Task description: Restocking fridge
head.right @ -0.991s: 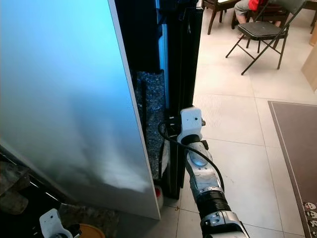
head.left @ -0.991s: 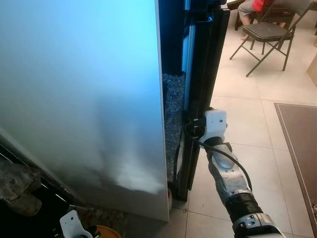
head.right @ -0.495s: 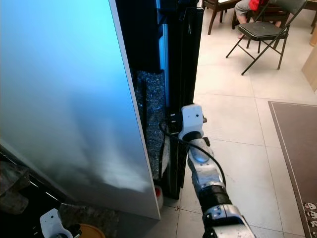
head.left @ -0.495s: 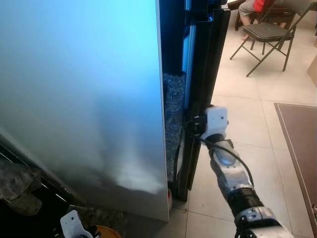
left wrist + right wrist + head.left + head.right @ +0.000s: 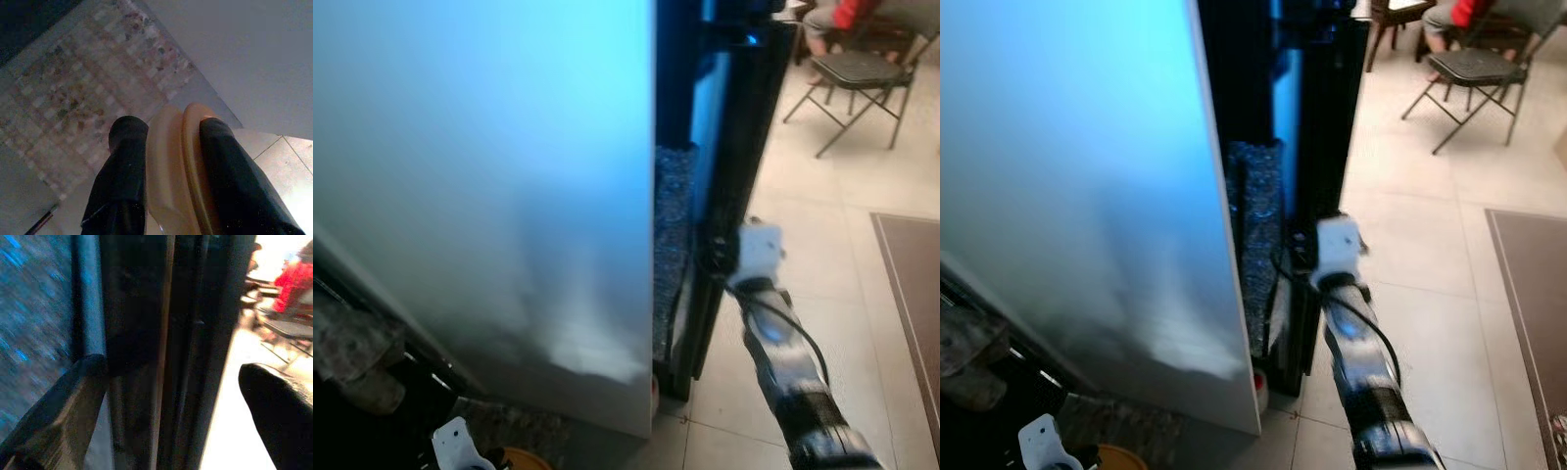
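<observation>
Camera shifted; left gripper (image 5: 166, 161) gripping yellow object (image 5: 178, 171).

Pale tiled floor (image 5: 822, 245): folding chair (image 5: 862, 73), brown rug (image 5: 913, 284).

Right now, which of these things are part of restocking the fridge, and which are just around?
Part of the job:
- fridge door, standing open
- dark door edge, between the open fingers of the right tool
- tan round item, held in the left tool

Just around:
- folding chair
- seated person in red
- rug
</observation>
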Controlling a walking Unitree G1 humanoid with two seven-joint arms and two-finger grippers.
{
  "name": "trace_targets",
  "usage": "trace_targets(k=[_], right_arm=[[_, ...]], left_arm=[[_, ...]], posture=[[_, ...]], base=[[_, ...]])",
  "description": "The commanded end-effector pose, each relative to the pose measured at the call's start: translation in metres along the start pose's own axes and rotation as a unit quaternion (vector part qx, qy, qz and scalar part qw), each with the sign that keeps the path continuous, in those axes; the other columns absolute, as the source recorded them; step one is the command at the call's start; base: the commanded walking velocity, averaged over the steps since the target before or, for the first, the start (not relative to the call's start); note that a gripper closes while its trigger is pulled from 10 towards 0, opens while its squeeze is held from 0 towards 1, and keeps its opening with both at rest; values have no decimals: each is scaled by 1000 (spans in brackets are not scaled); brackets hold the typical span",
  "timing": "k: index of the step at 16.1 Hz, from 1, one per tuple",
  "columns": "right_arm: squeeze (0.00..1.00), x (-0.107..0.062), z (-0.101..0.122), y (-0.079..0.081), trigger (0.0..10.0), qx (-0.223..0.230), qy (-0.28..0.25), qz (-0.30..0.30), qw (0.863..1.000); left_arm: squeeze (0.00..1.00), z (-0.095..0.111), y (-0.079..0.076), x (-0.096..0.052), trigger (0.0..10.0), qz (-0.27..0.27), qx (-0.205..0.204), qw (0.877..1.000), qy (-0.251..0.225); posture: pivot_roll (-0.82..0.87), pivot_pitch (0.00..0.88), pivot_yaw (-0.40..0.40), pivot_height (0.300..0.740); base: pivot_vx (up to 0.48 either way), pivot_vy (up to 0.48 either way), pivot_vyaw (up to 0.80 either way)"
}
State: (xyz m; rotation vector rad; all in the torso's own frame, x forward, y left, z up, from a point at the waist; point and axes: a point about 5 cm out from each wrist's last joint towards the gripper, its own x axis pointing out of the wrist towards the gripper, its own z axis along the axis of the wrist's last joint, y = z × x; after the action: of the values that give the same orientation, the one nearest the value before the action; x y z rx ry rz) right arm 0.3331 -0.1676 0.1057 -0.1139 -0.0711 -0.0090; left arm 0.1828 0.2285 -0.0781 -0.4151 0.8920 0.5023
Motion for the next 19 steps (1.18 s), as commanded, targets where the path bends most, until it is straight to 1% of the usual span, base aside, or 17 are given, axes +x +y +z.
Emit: trace_targets(k=[1, 2, 3, 4, 5, 6, 7, 8, 9, 10, 11, 13, 14, 15, 17, 19], right_arm=[[0, -5, -5, -21, 10000, -1, 7, -48, 999], [0, -10, -7, -33, 10000, -1, 10, -73, 997], [0, -19, -12, -56, 10000, -10, 19, -121, 992], [0, -28, -21, -74, 10000, -25, 40, -143, 989], [0, -34, -26, -84, 10000, -34, 51, -155, 986], [0, -45, -34, -103, 10000, -52, 71, -180, 980], [0, -51, -37, -112, 10000, -59, 80, -195, 976], [0, -59, -41, -125, 10000, -63, 93, -213, 971], [0, -61, -42, -128, 10000, -59, 98, -217, 970], [0, -62, -42, -126, 10000, -54, 101, -211, 971], [0, -62, -45, -120, 10000, -50, 111, -196, 973], [0, -58, -54, -97, 10000, -25, 143, -141, 979], [0, -52, -53, -82, 10000, -14, 142, -97, 985], [0, -47, -48, -73, 10000, -8, 131, -66, 989], [0, -37, -38, -62, 10000, 1, 113, -39, 993], [0, -30, -33, -58, 10000, 4, 110, -30, 993]], left_arm=[[0, -3, 6, -1, 10000, 7, 4, 1000, 7], [0, -4, 6, -1, 10000, 7, 4, 1000, 8], [0, -4, 6, -1, 10000, 7, 4, 1000, 8], [0, -4, 5, -1, 10000, 6, 5, 1000, 7], [0, -4, 4, -1, 10000, 5, 6, 1000, 7], [0, -4, 3, -1, 10000, 4, 6, 1000, 7], [0, -5, 2, -1, 10000, 4, 6, 1000, 7], [0, -5, 2, -1, 10000, 4, 6, 1000, 7], [0, -5, 2, -1, 10000, 4, 6, 1000, 7], [0, -5, 2, -1, 10000, 4, 7, 1000, 7], [0, -5, 1, -1, 10000, 3, 8, 1000, 7], [0, -4, -1, 0, 10000, 1, 9, 1000, 6], [0, -3, -2, 0, 10000, 1, 9, 1000, 4], [0, -3, -2, 0, 10000, 1, 9, 1000, 3], [0, -2, -3, 0, 10000, 1, 8, 1000, 1], [0, -1, -5, 0, 10000, 0, 8, 1000, 0]], posture=[[-144, 0, 97, 740], [-147, 0, 97, 740], [-151, 0, 98, 740], [-156, 0, 98, 740], [-155, 0, 98, 740], [-156, 0, 96, 740], [-156, 0, 96, 740], [-158, 0, 96, 740], [-159, 0, 96, 740], [-162, 0, 96, 740], [-161, 0, 95, 740], [-155, 0, 95, 740], [-156, 0, 96, 740], [-156, 0, 96, 740], [-155, 0, 97, 740], [-155, 0, 97, 740]], base=[[0, 0, 0], [0, 0, 0], [0, 0, 0], [0, 0, 0], [0, 0, 0], [0, 0, 0], [0, 0, 0], [0, 0, 0], [0, 0, 0], [0, 0, 0], [0, 0, 0], [0, 0, 0], [0, 0, 0], [0, 0, 0], [0, 0, 0], [0, 0, 0]])
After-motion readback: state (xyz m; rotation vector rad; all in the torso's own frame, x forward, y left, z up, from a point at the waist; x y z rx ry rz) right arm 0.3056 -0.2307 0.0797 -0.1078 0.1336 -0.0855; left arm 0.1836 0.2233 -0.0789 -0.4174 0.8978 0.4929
